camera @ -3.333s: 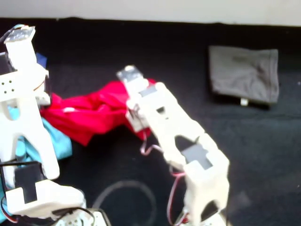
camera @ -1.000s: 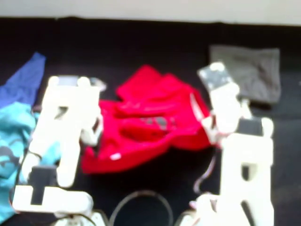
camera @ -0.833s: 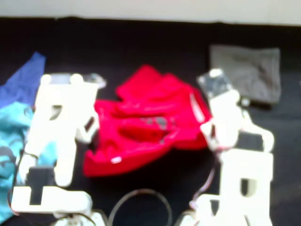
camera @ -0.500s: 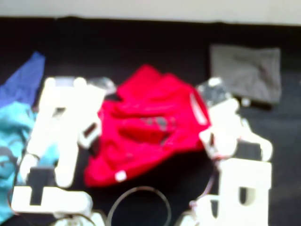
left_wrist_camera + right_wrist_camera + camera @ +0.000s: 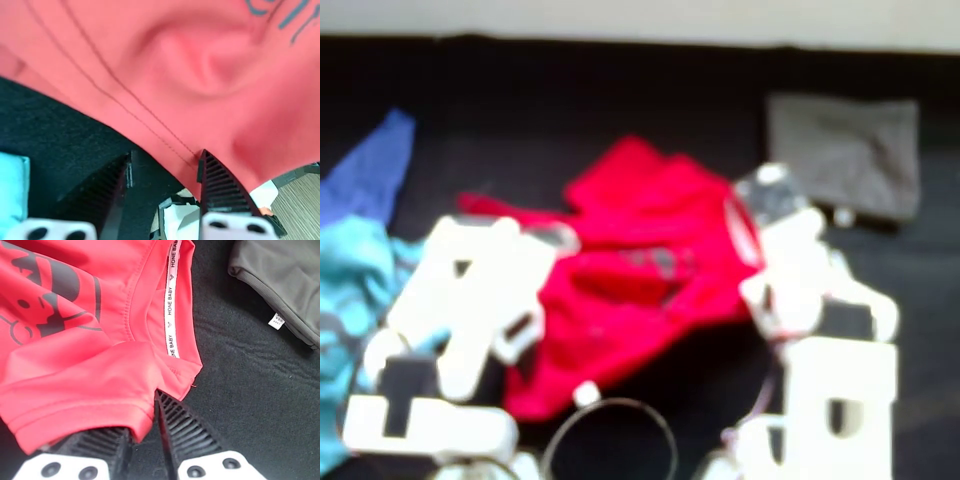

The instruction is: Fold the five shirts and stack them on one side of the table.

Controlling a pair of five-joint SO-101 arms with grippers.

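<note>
A red shirt (image 5: 640, 270) lies crumpled and partly spread at the table's middle. My right arm (image 5: 800, 270) stands at its right edge. In the right wrist view, the right gripper (image 5: 145, 420) is shut on a folded corner of the red shirt (image 5: 85, 375) beside the collar label. My left arm (image 5: 470, 300) leans over the shirt's left side. My left gripper (image 5: 166, 160) is open, and the hem of the red shirt (image 5: 165, 75) runs across just past its fingertips. A folded grey shirt (image 5: 845, 155) lies at the back right.
A blue shirt (image 5: 370, 170) and a teal shirt (image 5: 350, 280) are heaped at the left edge, close to the left arm. A cable loop (image 5: 610, 425) lies at the table's front. The grey shirt (image 5: 280, 275) is a short way beyond the right gripper.
The red shirt went from a heap at the left to the middle. Over the last second the left arm swung lower and rightward over it, and a red strip now shows at the shirt's left.
</note>
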